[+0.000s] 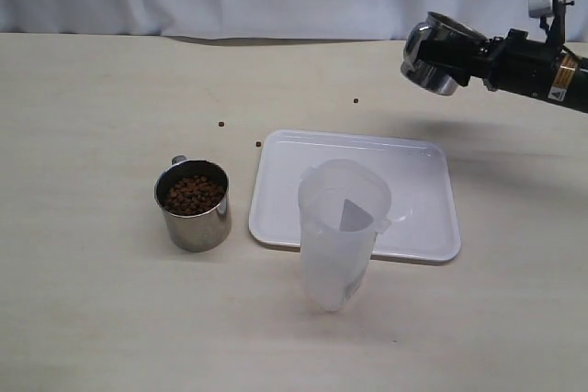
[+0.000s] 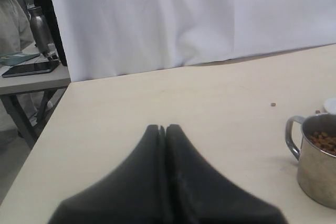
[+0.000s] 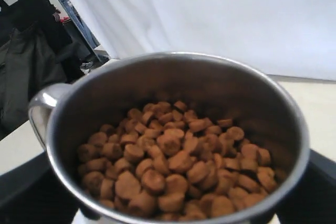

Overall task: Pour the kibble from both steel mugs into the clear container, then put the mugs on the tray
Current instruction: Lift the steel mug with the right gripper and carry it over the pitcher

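Observation:
My right gripper is shut on one steel mug, held tilted in the air beyond the tray's far right corner. In the right wrist view this mug is filled with kibble, and a dark finger shows on either side. The second steel mug stands on the table left of the tray, with kibble inside. The clear container stands upright at the tray's near edge, no kibble visible in it. My left gripper is shut on nothing, with that mug off to its side.
Three loose pellets lie on the table: one behind the standing mug, one at the tray's far left corner, one further back. A white curtain backs the table. In the left wrist view the table's edge drops off beside the gripper.

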